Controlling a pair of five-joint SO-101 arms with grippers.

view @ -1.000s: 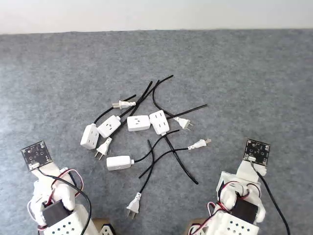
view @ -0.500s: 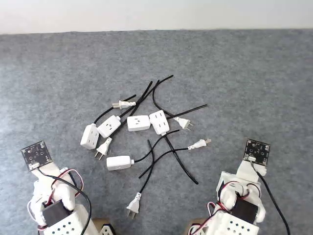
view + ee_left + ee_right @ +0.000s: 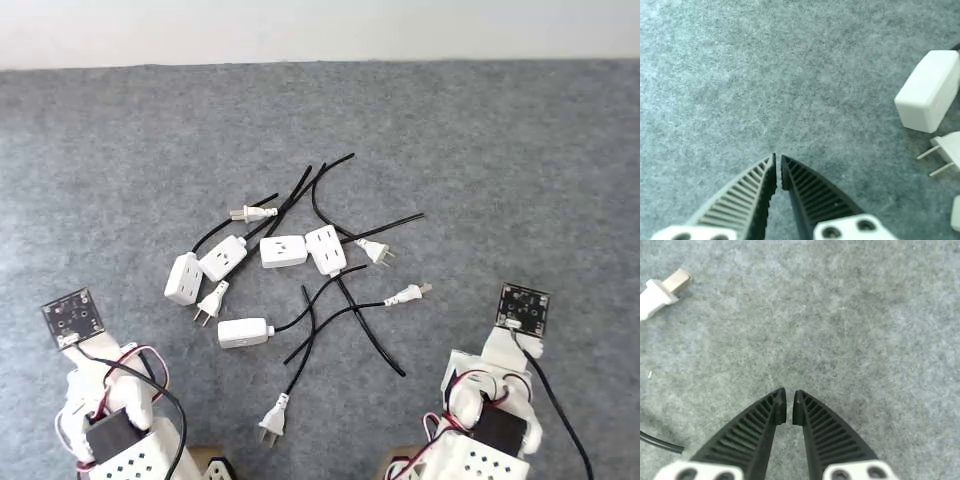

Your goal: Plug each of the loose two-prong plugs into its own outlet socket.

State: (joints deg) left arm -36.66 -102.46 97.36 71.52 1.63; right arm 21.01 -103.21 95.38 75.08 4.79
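Note:
Several white outlet sockets and loose two-prong plugs on black cords lie tangled mid-carpet. Sockets include one at the left (image 3: 183, 278), one in the middle (image 3: 283, 251) and one nearer me (image 3: 245, 332). Loose plugs lie at the back (image 3: 253, 212), at the right (image 3: 408, 293) and at the front (image 3: 273, 418). My left gripper (image 3: 778, 162) is shut on nothing, low over bare carpet, short of a socket (image 3: 930, 91) and a plug (image 3: 945, 152). My right gripper (image 3: 789, 399) is shut and empty too, with a plug (image 3: 662, 287) off to one side.
Grey carpet (image 3: 500, 150) covers the table up to a pale wall strip at the back. The left arm (image 3: 73, 318) sits at the front left, the right arm (image 3: 524, 309) at the front right. A black cord (image 3: 660, 442) runs near the right gripper.

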